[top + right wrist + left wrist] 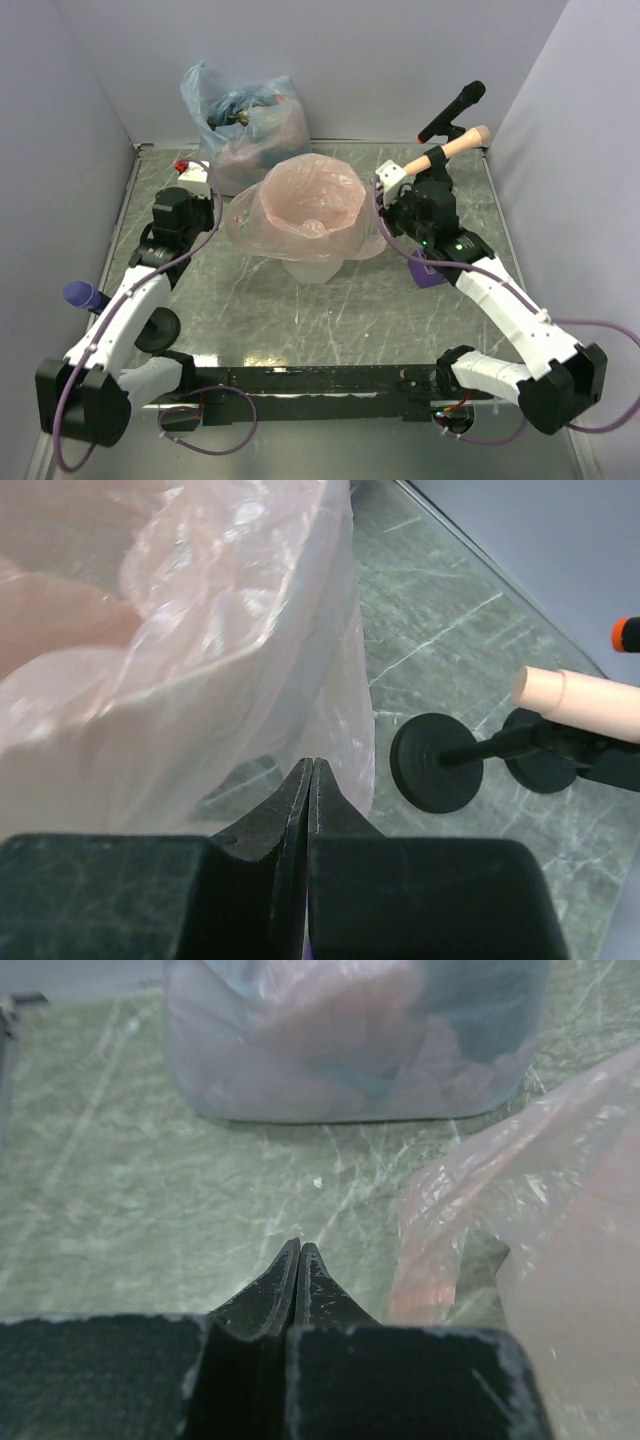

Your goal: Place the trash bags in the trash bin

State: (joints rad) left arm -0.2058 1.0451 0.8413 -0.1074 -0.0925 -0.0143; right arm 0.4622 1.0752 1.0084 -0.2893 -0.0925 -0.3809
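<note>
place: robot lab booth | cues: plain walls (330, 60), green marble-look tabletop (300, 310), two bolted arms (125, 310) (505, 305)

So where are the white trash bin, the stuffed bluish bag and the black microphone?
white trash bin (318, 268): top view, its bare lower wall.
stuffed bluish bag (245, 125): top view, middle of its front.
black microphone (452, 111): top view, middle of its handle.

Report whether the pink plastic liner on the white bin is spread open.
Spread open: pink plastic liner drapes over the white bin, its mouth gaping upward.
</note>
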